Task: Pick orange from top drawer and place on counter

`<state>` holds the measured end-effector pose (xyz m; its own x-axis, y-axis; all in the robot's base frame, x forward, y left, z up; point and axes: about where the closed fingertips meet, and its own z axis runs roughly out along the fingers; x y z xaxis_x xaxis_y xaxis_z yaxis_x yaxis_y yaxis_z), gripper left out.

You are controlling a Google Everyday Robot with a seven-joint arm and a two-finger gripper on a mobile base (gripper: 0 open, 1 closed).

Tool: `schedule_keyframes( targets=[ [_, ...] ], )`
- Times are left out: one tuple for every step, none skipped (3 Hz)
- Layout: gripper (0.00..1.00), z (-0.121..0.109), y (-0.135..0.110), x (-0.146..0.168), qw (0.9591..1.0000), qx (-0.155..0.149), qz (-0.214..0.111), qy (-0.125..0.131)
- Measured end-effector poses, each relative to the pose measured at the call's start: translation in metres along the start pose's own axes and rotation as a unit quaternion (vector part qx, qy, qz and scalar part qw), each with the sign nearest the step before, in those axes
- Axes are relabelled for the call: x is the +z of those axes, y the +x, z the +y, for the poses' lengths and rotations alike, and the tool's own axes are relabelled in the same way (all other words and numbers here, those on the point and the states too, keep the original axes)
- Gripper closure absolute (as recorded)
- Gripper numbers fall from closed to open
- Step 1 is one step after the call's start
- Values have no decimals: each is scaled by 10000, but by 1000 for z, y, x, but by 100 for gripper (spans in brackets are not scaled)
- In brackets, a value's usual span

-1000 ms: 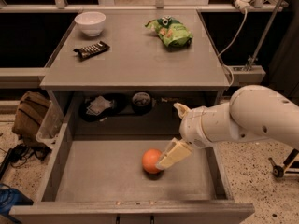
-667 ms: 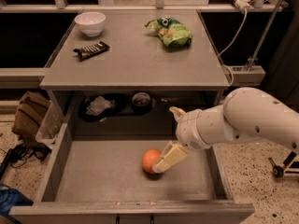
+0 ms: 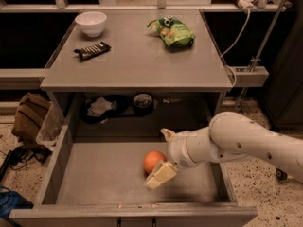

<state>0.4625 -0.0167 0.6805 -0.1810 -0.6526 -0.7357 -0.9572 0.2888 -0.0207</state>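
Note:
The orange (image 3: 153, 161) lies on the bare grey floor of the open top drawer (image 3: 94, 174), right of centre. My gripper (image 3: 163, 154) reaches in from the right on a white arm, low in the drawer and right against the orange's right side. It is open. One cream fingertip (image 3: 160, 175) is in front of the orange, and the other (image 3: 166, 133) is behind it. The fruit sits at the mouth of the gap and is not clasped. The counter (image 3: 137, 60) is the grey cabinet top above the drawer.
On the counter are a white bowl (image 3: 91, 22) at the back left, a dark snack bar (image 3: 92, 50) and a green chip bag (image 3: 172, 31). A dark shelf recess (image 3: 118, 105) above the drawer holds clutter. A brown bag (image 3: 29, 117) sits on the floor at the left.
My arm has moved left and down. The front fingertip now sits in front of the orange. The orange has not moved.

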Motion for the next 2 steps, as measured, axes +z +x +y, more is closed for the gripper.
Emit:
schedule_keyframes(
  targets=[
    [0,8,11,20,9998,101,-112,-112],
    [0,4,13,41,9996,26,-209,-206]
  ],
)
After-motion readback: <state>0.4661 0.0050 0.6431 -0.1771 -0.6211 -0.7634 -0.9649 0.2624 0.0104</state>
